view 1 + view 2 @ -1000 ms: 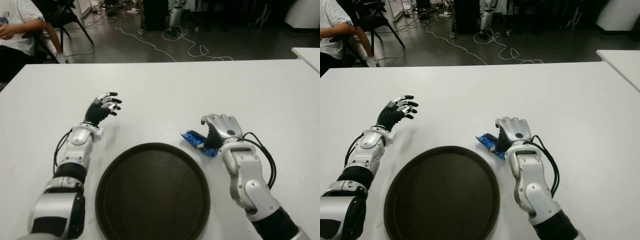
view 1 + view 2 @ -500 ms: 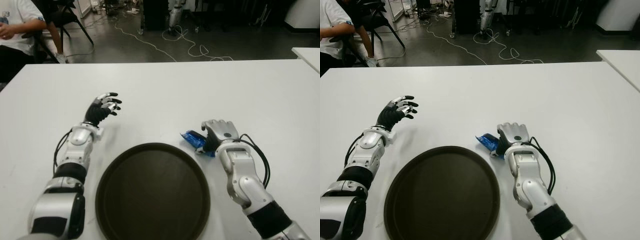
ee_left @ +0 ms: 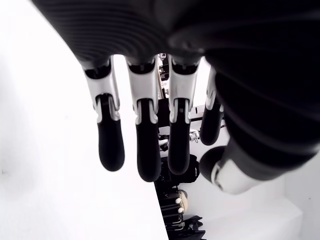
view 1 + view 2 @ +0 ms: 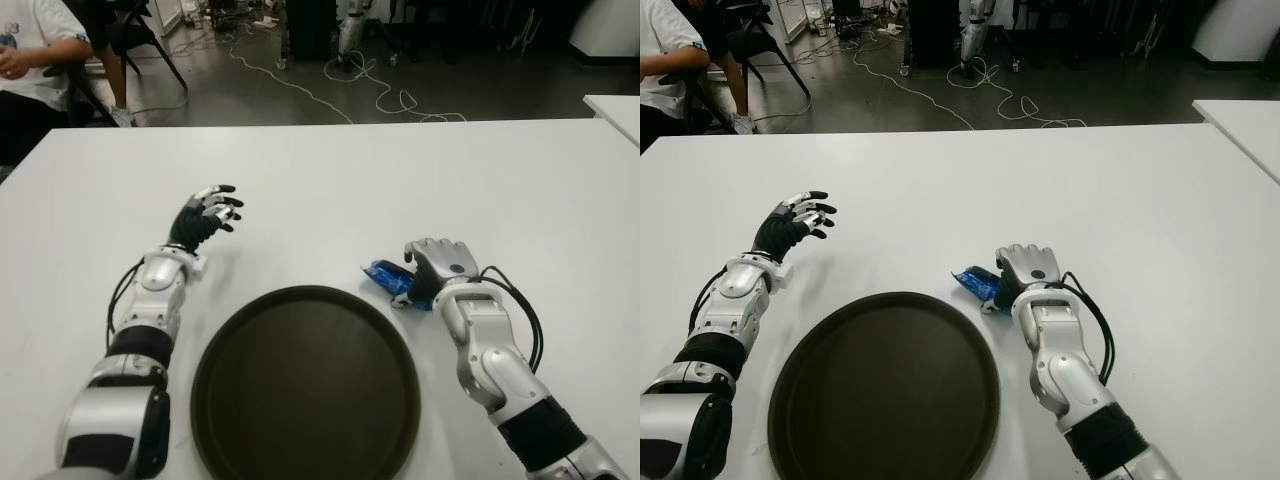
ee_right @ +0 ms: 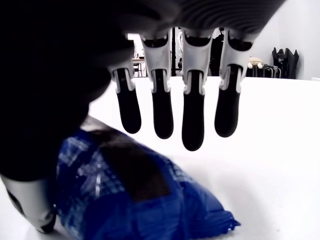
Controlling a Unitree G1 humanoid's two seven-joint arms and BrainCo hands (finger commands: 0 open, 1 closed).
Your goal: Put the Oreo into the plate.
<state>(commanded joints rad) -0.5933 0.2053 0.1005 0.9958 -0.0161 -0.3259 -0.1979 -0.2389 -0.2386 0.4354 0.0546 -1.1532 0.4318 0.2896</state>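
Observation:
The Oreo is a blue packet lying on the white table just past the far right rim of the dark round plate. My right hand hovers over the packet's right end. In the right wrist view its fingers hang straight above the packet without touching it, and the thumb sits beside the wrapper. My left hand shows to the far left of the plate with its fingers spread and nothing in them.
The white table stretches wide beyond the plate. A seated person is at the far left corner behind it, with cables on the floor. Another white table's corner shows at the right.
My right hand has shifted slightly left and down over the packet, and its forearm has swung. The packet, the plate and the left hand stay where they were.

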